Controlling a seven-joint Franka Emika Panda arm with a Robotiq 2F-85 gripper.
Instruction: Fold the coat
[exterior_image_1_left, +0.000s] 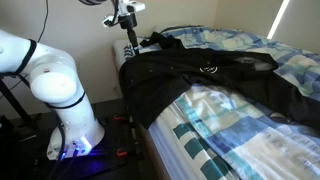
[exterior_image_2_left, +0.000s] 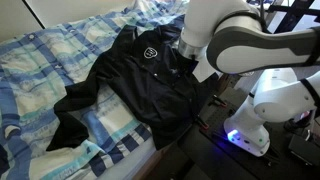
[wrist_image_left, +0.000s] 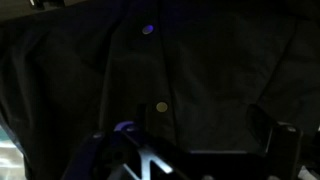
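Note:
The coat (exterior_image_1_left: 200, 75) is a large black, slightly shiny jacket spread across the bed, with a small white mark (exterior_image_1_left: 208, 69) on it. In an exterior view the coat (exterior_image_2_left: 125, 90) lies flat with a sleeve trailing toward the bed's near corner, and the mark (exterior_image_2_left: 150, 52) faces up. My gripper (exterior_image_1_left: 128, 48) hangs over the coat's edge at the side of the bed. In the wrist view the coat (wrist_image_left: 200, 70) fills the picture, showing two snap buttons (wrist_image_left: 162, 106). My gripper (wrist_image_left: 200, 145) has its fingers wide apart just above the fabric and holds nothing.
A blue-and-white patterned bedspread (exterior_image_1_left: 240, 130) covers the bed (exterior_image_2_left: 40, 60). The robot's white base (exterior_image_1_left: 70, 110) stands on a dark tabletop beside the bed. The coat's edge nearest the robot is in plain view.

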